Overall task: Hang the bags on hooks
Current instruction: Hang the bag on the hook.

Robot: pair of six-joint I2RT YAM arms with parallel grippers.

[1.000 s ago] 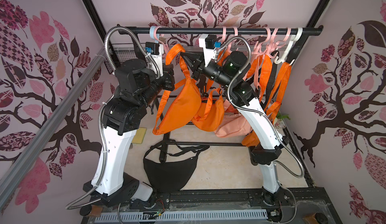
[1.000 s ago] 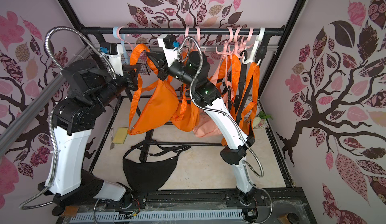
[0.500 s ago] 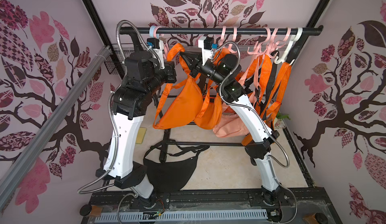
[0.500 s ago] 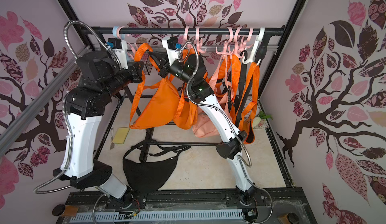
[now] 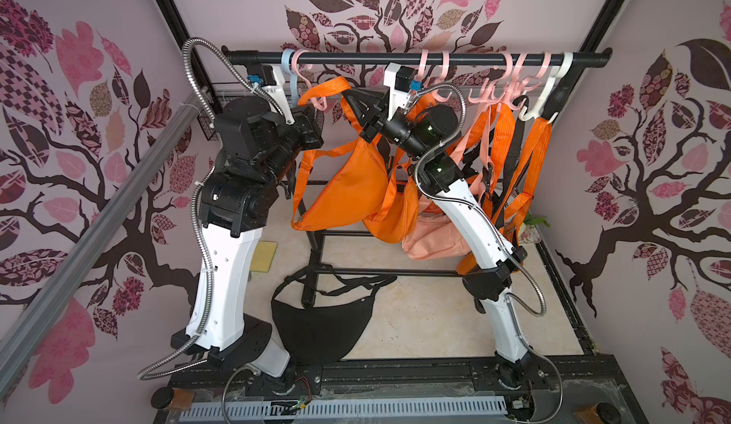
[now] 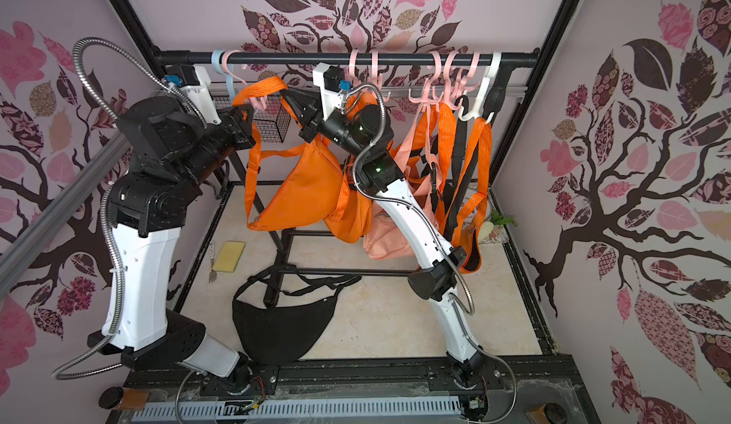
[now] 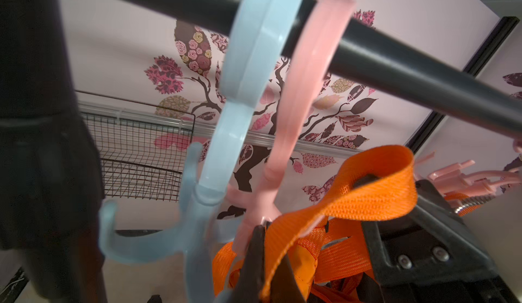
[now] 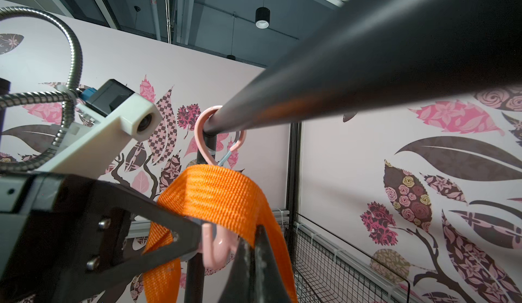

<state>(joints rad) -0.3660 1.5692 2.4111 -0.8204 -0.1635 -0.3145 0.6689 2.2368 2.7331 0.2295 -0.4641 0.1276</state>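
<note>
My left fingers (image 7: 261,248): pinched tight on the orange strap (image 7: 370,180), right by the pink hook (image 7: 299,89).
My right fingers (image 8: 248,248): also pinched tight on that strap, a bit further along it.
Where the bag is: the orange bag (image 5: 348,188) hangs in the air below my two hands, under the black rail (image 5: 395,59), near the rail's left end.
Where the strap is: it arches up between my hands, over the pink hook's curled tip (image 8: 219,248). I cannot tell if it sits in the curl yet.
Step now, I think: getting the strap loop onto the hook.
How to do it well: keep the strap wide between my hands, lower it behind the tip, then let go slowly, one hand first.
Watch out: the blue hook (image 7: 197,202) is just beside the pink one; the strap could catch it.
</note>
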